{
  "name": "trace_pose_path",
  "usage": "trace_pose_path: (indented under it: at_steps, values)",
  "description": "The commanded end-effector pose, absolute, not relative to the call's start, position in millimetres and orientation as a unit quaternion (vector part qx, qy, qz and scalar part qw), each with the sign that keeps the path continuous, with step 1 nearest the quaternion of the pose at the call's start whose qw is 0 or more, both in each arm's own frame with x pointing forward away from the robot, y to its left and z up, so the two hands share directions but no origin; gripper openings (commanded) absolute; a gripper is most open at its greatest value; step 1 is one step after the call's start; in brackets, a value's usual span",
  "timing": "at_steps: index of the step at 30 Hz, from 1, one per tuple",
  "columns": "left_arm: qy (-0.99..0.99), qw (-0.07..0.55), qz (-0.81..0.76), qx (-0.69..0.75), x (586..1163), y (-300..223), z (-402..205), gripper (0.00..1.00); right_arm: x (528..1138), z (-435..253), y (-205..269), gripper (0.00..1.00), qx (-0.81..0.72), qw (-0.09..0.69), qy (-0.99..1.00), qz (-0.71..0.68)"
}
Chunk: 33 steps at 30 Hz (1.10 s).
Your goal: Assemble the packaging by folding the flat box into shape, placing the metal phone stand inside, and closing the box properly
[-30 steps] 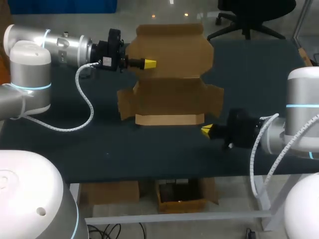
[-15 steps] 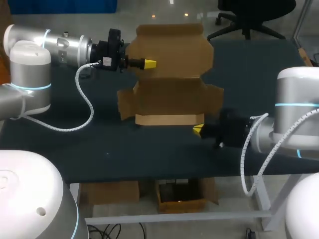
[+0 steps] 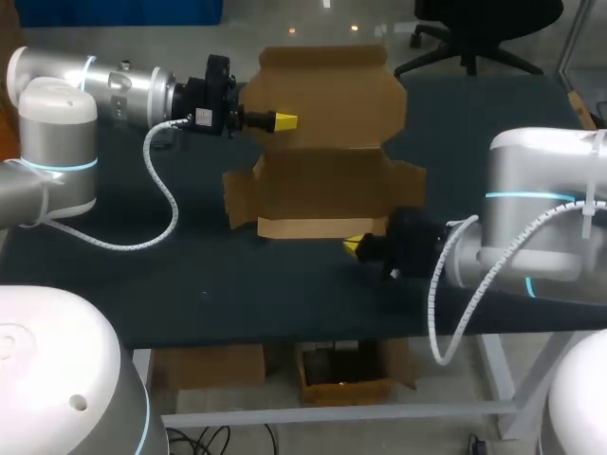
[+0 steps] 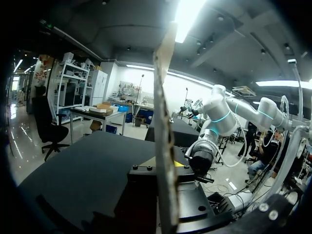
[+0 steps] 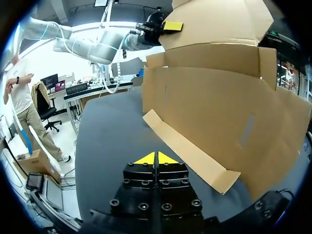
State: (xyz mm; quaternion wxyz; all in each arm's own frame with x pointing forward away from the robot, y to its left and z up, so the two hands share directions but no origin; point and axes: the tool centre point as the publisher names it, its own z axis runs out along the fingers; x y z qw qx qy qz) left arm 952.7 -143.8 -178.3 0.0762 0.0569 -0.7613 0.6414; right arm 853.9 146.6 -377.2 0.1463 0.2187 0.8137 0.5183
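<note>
Box [image 3: 322, 142]: flat cardboard blank, stood upright near the middle of the tabletop [image 3: 190, 284], bottom edge on the surface, top panel and side flaps spread. Its narrow bottom flap [image 5: 187, 151] lay forward on the tabletop.

Left jaws gripped the box at its upper left edge, with one yellow fingertip [image 3: 285, 121] on the near face. In the left wrist view the cardboard edge [image 4: 165, 146] ran straight up between the fingers. Left arm [image 3: 114, 90] came in level from the left side.

Right jaws were closed and empty, their tips [image 5: 148, 159] pressed together. They sat low over the tabletop just in front of the bottom flap, near its right end and apart from it. Right arm [image 3: 531, 227] came in from the right side.
</note>
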Motion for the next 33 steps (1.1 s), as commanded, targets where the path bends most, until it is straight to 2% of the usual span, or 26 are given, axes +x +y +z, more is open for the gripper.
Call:
trace_pose_path:
  at_steps: [1, 33]
  values:
    - [-0.761, 0.077, 0.641, 0.056, 952.8, -142.8, -178.9, 0.00, 868.4, -389.4, 168.6, 0.00, 0.219, 0.150, 0.815, 0.515]
    - [-0.761, 0.077, 0.641, 0.056, 952.8, -142.8, -178.9, 0.00, 905.8, -412.8, 192.3, 0.00, 0.233, 0.155, 0.807, 0.519]
